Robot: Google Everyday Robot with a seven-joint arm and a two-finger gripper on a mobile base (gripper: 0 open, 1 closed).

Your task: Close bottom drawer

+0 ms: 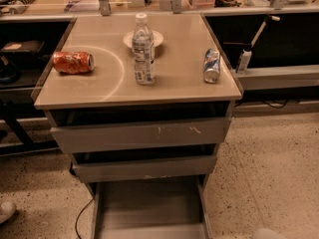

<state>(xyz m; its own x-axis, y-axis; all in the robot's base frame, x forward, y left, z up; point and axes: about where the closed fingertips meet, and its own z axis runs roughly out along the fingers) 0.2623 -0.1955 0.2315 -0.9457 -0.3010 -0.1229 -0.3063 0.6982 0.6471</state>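
The bottom drawer (149,205) stands wide open, its front panel at the lower picture edge. My gripper (266,234) shows only as a pale tip right of that panel, over bare speckled floor (269,173); apart or together, I cannot tell. A dark cable (79,218) lies left of the drawer.

Bottom drawer (149,205) front cut by lower edge; tool (267,233) mostly cropped, bottom-right.
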